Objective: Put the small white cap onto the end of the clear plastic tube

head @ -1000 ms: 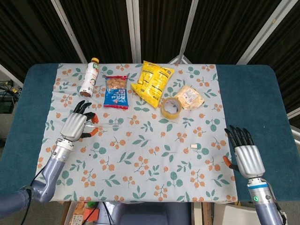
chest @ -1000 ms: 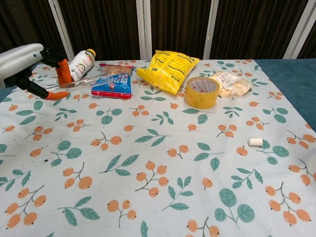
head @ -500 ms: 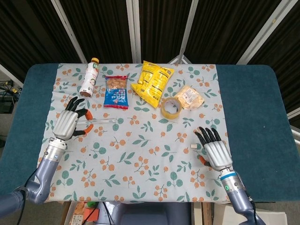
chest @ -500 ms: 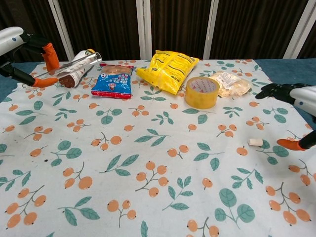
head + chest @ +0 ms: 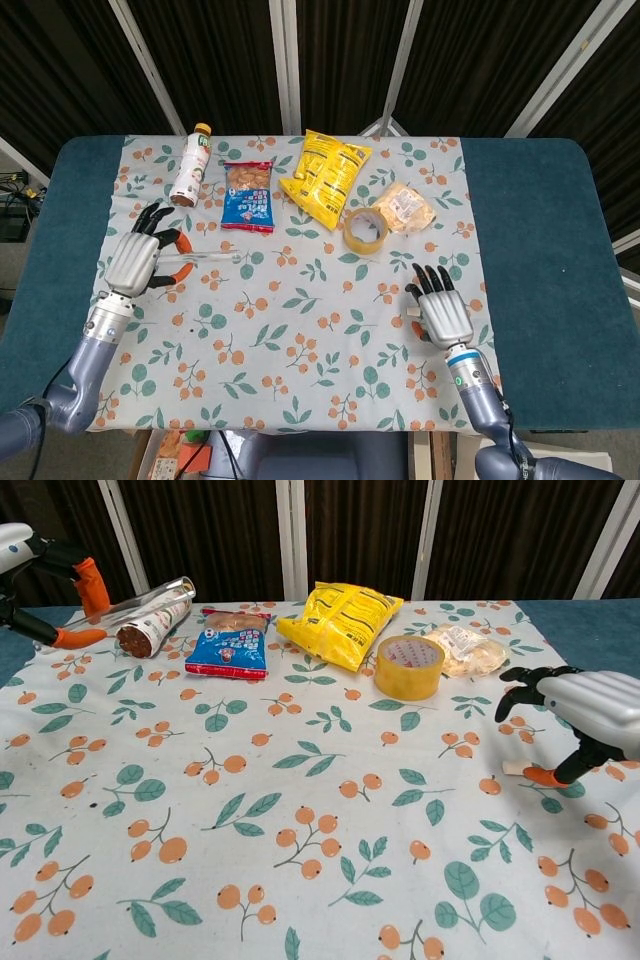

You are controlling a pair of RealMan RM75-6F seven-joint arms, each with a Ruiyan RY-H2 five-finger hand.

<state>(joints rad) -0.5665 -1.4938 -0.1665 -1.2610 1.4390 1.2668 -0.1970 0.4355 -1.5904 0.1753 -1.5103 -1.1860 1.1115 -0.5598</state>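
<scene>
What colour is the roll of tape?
The roll of tape is yellowish tan, clearest in the chest view.

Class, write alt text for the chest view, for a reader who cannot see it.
The right hand hovers over the small white cap on a floral tablecloth, while the left hand holds the clear plastic tube lifted at far left. Behind lie a bottle, snack packets and a tape roll.

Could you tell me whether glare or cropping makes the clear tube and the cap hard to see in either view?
Head view: the clear tube is faint against the cloth. Chest view: it glints, the left hand is cropped, and the right hand half hides the cap.
</scene>
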